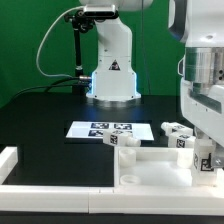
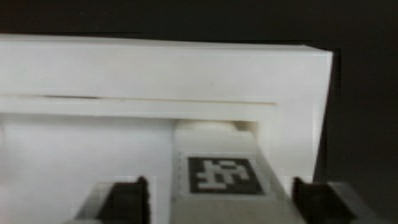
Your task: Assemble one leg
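Exterior view: the end effector [image 1: 203, 160] hangs low at the exterior view's right, over the white panel [image 1: 140, 165] on the dark counter [image 1: 50, 115]. In the wrist view its fingers [image 2: 127, 200] grasp the tagged leg [image 2: 226, 175]

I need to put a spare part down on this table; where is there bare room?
Free: the black table on the exterior view's left, between the marker board and the robot base. Crowded: the exterior view's right, where legs, the panel and the end effector cluster.
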